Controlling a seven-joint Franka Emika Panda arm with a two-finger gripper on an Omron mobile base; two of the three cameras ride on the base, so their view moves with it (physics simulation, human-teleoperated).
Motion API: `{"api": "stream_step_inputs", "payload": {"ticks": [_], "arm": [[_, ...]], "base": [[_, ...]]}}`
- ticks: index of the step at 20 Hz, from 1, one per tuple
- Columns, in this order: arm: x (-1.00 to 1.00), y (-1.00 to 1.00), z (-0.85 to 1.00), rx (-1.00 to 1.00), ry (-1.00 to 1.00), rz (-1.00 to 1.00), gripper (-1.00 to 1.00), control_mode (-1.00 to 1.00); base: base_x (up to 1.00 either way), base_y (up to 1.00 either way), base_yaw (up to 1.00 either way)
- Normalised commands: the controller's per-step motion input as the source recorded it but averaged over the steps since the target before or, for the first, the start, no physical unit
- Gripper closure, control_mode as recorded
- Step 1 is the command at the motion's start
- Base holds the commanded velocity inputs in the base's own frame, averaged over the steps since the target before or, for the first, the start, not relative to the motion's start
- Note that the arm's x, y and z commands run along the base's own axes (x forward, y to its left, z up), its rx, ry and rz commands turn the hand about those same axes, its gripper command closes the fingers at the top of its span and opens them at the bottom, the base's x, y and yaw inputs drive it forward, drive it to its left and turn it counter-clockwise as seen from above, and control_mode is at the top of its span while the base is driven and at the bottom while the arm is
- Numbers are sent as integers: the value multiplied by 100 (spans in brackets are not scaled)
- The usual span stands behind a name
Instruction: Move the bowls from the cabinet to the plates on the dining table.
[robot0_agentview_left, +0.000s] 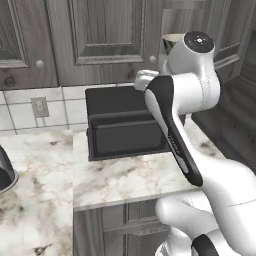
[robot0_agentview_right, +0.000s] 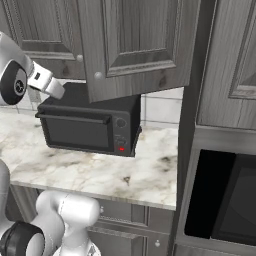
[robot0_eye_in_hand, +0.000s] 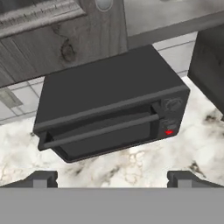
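Pincer (robot0_eye_in_hand: 112, 178) spread wide, holding nothing, hovering above black toaster oven (robot0_eye_in_hand: 109, 111) at back of marble tabletop (robot0_agentview_left: 125, 177). Pale bowl (robot0_agentview_left: 172, 41) up inside grey cabinet (robot0_agentview_left: 100, 35), behind arm, its door (robot0_agentview_right: 135, 45) swung open overhead.

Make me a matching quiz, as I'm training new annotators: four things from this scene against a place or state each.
Things:
1 cabinet door
2 black toaster oven
3 wall outlet
4 fingers

Places or states:
a on the marble counter
b spread apart
c swung open
d set in the tiled wall

Pairs: 1-c, 2-a, 3-d, 4-b
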Motion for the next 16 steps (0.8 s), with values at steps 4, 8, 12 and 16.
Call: {"api": "stream_step_inputs", "payload": {"ticks": [4, 8, 12, 16], "arm": [[34, 0, 0, -20, 0, 0, -100, -100], [43, 0, 0, -15, 0, 2, -100, -100], [45, -2, 0, -13, 0, 2, -100, -100], [35, -18, 0, -8, 0, 7, -100, -100]], "base": [[0, 0, 0], [0, 0, 0], [0, 0, 0], [0, 0, 0]]}}
